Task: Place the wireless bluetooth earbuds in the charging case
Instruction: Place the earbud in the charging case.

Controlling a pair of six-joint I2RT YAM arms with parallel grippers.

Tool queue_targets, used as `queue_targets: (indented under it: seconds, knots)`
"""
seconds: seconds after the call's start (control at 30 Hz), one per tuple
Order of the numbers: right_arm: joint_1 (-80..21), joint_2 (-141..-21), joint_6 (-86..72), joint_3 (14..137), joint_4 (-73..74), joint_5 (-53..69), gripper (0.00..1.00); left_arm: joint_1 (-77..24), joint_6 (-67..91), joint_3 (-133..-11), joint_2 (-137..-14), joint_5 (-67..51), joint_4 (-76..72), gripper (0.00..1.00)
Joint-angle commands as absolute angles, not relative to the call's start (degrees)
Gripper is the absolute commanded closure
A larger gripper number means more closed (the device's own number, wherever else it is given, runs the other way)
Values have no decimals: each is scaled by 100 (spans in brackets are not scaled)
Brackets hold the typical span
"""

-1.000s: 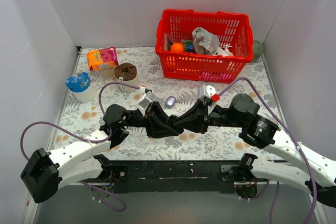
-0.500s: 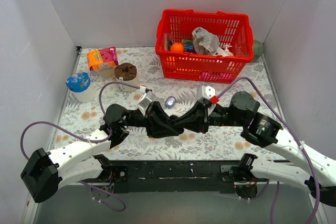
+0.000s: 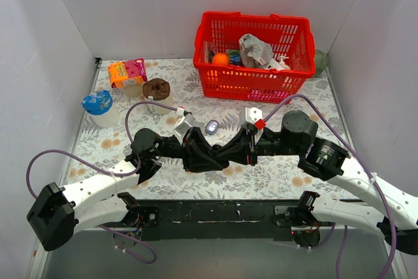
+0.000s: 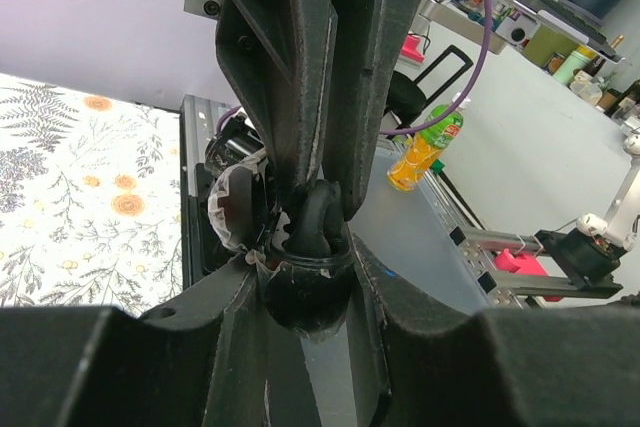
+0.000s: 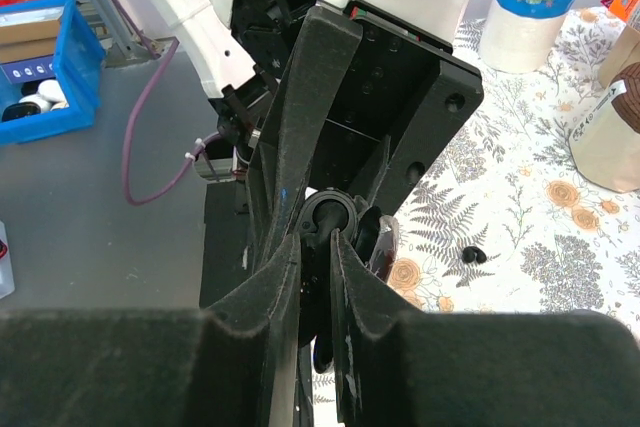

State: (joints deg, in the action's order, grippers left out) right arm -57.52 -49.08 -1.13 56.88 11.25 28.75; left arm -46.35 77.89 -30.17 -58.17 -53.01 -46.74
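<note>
Charging case (image 3: pixel 211 126) is held up between the arms: left jaws and right jaws both clench one stubby black piece (image 5: pixel 326 217) tip to tip (probably a handover to reorient it).

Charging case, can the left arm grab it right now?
No need: the left gripper is shut on a black piece the right gripper also pinches, and that piece is the charging case.

Walls: we see plain white panel walls (image 3: pixel 130 4) closing in three sides.
Worktop: we see a pale floral-print worktop (image 3: pixel 281 174) edged by a black metal front rail (image 3: pixel 215 210).
Floor: smooth grey floor (image 5: pixel 60 247) beyond.
Light: soft, even.
</note>
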Motion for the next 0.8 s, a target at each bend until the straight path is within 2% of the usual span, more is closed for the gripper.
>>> queue_targets:
  seconds: [0.0, 0.33, 0.43, 0.77]
  knots:
    - [-5792, -4966, -26, 5836, 1793, 2848, 88, -4641, 7691, -3358, -5713, -5186, -5107, 100]
    - [-5792, -4869, -123, 6038, 1793, 2409, 56, -4641, 7647, -3261, -5625, -5177, -5036, 100]
    - [-5792, -4843, -149, 6099, 1811, 2338, 50, -4641, 7646, -3234, -5599, -5159, -5027, 100]
    - [-5792, -4790, -237, 6231, 1679, 2092, 47, -4641, 7577, -3217, -5546, -5159, -4975, 100]
